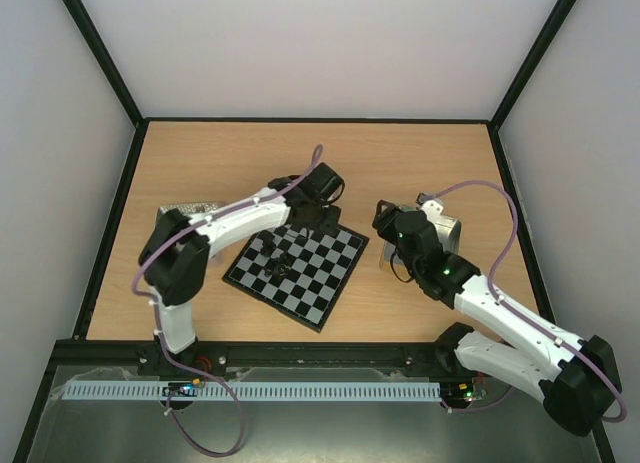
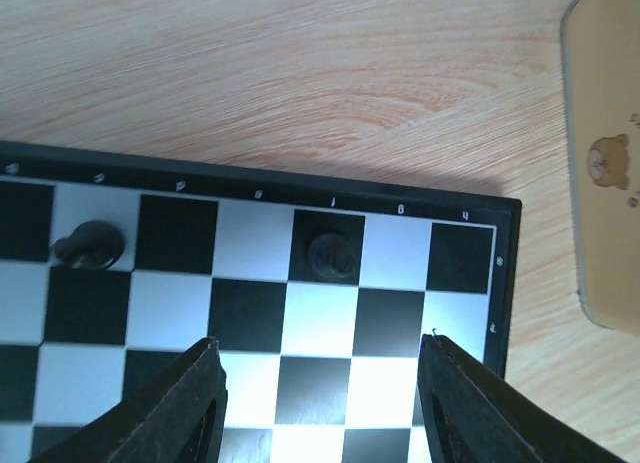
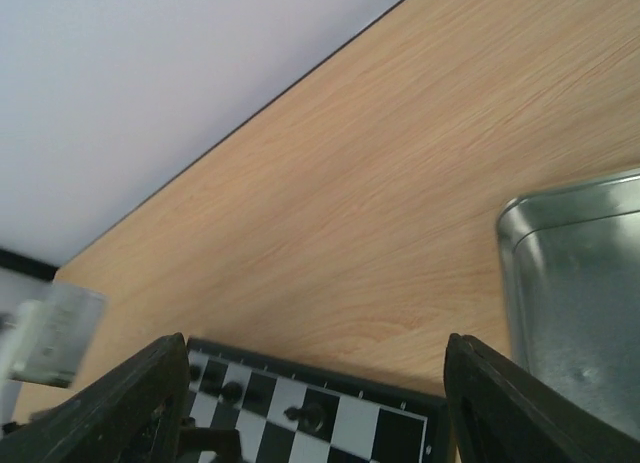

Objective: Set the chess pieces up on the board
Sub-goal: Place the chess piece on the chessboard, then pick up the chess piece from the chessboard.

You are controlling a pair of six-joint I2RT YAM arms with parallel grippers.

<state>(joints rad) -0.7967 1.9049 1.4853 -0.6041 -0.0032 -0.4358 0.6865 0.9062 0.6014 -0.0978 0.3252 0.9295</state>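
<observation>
We judge the chess pieces [image 2: 332, 255] to be very light, rigid and smooth, narrow in the body and easy to tip or flick away. We would take one low on its stem, square across, with a gentle close, and never at the rounded head, where the pads could slip off. They do not look fragile, but if one finger touched before the other, it could skate a piece across the board [image 1: 310, 278], which is flat and stiff and lies turned cornerwise on the table [image 1: 420, 163]. The left gripper [image 2: 318, 345] is spread with nothing between its fingers, over the board's far edge towards its right corner. The nearest piece, seemingly upright on a dark square of that edge row, sits just beyond the fingertips, roughly centred on the gap and clear of both. A second piece [image 2: 88, 246] sits further left in the same row, outside the gripper's line; we cannot tell whether it leans or lies. The right gripper [image 3: 315, 348] is also spread wide and empty, held just right of the board near a metal tray [image 1: 452, 231], well apart from any piece.
</observation>
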